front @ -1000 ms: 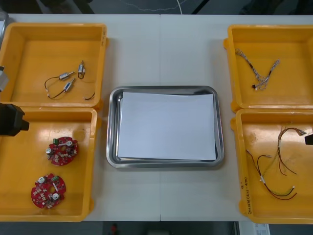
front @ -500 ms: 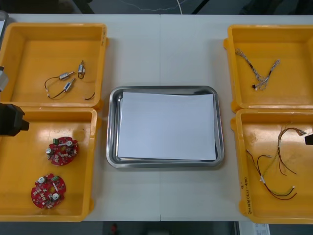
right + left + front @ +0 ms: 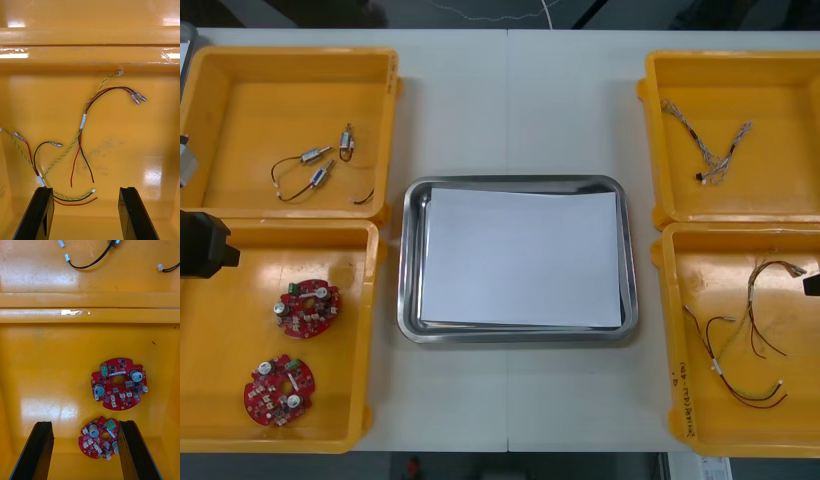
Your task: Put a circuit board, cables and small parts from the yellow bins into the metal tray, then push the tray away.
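Yellow far-left bin point(image 3: 290, 58): in the front view it held small metal parts point(image 3: 320, 178) with thin dark leads trailing off them.
Near-left bin point(image 3: 372, 330): two round red circuit boards lay apart on its floor, the farther board point(image 3: 307, 308) and the nearer board point(image 3: 280, 388).
Metal tray point(image 3: 411, 260): it sat between the bins, a white sheet point(image 3: 523, 257) covering its inside.
Far-right bin point(image 3: 650, 140): one twisted blue and white cable point(image 3: 707, 148).
Near-right bin point(image 3: 672, 340): a loose tangle of red, black and yellow cables point(image 3: 740, 335).
Table point(image 3: 510, 100): light, with a seam down its middle and dark floor point(image 3: 630, 12) beyond its far edge.
My left claw point(image 3: 85, 424): in the left wrist view I had it released, fingers wide apart, over the near-left bin. The nearer board lay between my fingers and the farther board just beyond their tips. Black cables point(image 3: 92, 264) showed past the bin wall.
My right claw point(image 3: 85, 189): in the right wrist view it was released too, fingers wide apart, over the near-right bin. The tangle spread beyond my fingertips, with one strand's end curling in between them, close to one finger.
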Robot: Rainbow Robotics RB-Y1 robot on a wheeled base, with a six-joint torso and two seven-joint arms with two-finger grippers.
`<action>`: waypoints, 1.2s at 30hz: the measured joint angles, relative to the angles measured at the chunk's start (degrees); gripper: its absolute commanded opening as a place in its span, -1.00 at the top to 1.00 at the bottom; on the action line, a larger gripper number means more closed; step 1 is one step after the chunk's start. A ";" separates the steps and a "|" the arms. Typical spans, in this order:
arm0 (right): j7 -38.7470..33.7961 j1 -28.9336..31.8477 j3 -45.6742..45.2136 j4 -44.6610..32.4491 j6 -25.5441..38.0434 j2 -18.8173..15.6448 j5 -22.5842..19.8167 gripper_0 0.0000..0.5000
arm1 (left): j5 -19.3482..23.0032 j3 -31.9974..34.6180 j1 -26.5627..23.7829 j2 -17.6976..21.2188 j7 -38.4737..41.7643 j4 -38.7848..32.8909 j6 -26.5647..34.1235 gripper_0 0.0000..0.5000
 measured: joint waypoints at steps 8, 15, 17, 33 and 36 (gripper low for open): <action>0.00 0.00 0.00 0.00 0.00 0.00 0.00 -1.00 | 0.00 0.00 0.00 0.00 0.00 0.00 0.00 -1.00; 0.00 0.00 0.00 0.00 0.00 0.00 0.00 -1.00 | 0.00 0.00 0.00 0.00 0.00 0.00 0.00 -1.00; 0.00 0.00 0.00 0.00 0.00 0.00 0.00 -1.00 | 0.00 0.00 0.00 0.00 0.00 0.00 0.00 -1.00; 0.00 0.00 0.00 0.00 0.00 0.00 0.00 -1.00 | 0.00 0.00 0.00 0.00 0.00 0.00 0.00 -1.00; 0.00 0.00 0.00 0.00 0.00 0.00 0.00 -1.00 | 0.00 0.00 0.00 0.00 0.00 0.00 0.00 -1.00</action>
